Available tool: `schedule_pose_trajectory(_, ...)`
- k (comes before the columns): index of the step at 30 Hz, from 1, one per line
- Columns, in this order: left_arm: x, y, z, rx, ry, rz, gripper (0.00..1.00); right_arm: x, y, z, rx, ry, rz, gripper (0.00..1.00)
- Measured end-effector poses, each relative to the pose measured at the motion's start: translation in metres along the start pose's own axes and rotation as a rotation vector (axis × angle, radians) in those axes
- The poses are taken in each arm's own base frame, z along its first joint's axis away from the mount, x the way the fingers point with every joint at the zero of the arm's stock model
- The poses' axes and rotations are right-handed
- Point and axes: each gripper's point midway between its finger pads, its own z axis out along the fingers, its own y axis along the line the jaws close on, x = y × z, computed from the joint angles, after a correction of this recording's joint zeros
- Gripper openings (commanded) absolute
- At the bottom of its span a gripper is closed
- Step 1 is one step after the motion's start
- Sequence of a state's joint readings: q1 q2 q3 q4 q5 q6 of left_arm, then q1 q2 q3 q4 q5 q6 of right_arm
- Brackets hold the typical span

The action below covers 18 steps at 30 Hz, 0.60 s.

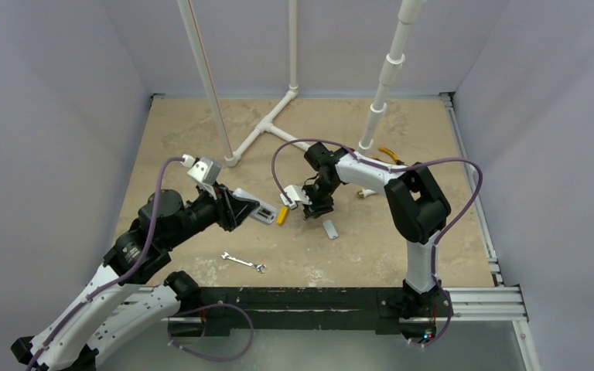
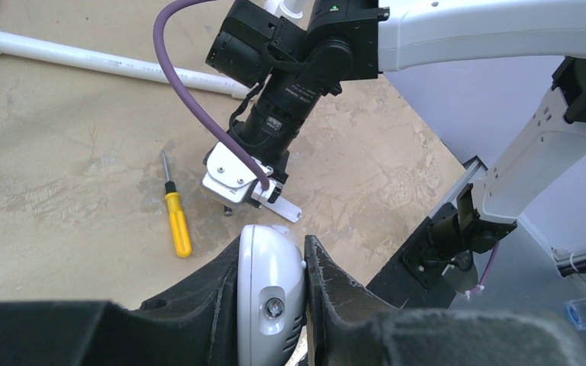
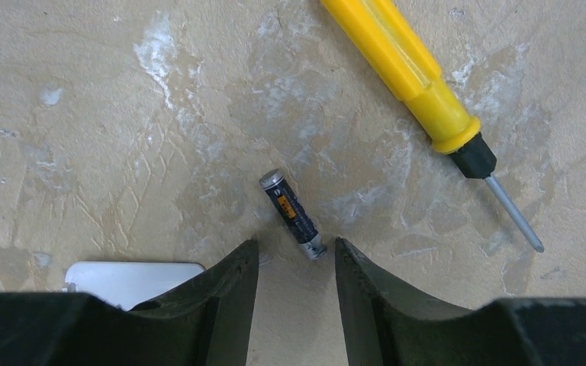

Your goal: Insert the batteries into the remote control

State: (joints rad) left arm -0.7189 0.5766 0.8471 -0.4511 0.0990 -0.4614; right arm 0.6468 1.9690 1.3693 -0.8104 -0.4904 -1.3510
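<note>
My left gripper point(image 2: 274, 255) is shut on the white remote control point(image 2: 268, 305), held on edge above the table; it also shows in the top view point(image 1: 261, 212). My right gripper point(image 3: 296, 250) is open and points down just above the table. A small black battery point(image 3: 292, 215) with an orange label lies on the table just ahead of its fingertips, its near end between them. The white battery cover point(image 3: 133, 279) lies flat beside the right gripper's left finger. In the top view the right gripper point(image 1: 314, 209) hovers a little to the right of the remote.
A yellow-handled screwdriver point(image 3: 412, 84) lies close to the battery and shows between the two grippers point(image 1: 282, 215). A small wrench point(image 1: 244, 262) lies near the front edge. White pipe stands point(image 1: 267, 127) rise at the back. Yellow-handled pliers point(image 1: 390, 156) lie behind the right arm.
</note>
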Motion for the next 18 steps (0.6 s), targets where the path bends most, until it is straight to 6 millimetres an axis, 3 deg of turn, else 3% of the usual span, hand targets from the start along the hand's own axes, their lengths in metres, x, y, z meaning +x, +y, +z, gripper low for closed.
schedule_pose_trajectory(11, 0.0069, 0.0034, 0.0033, -0.008, 0.018, -0.002, 0.0, -0.0056, -0.0007, 0.0025, 0.0, -0.029, 0.007, 0.38)
schedule_pose_trajectory(14, 0.008, 0.0041, 0.0033, -0.01, 0.02, -0.002, 0.0, -0.0058, -0.0004, 0.0026, 0.0, -0.029, 0.011, 0.29)
schedule_pose_trajectory(18, 0.0087, 0.0044, 0.0035, -0.01, 0.022, -0.003, 0.0, -0.0064, -0.0013, 0.0031, 0.002, -0.032, 0.023, 0.09)
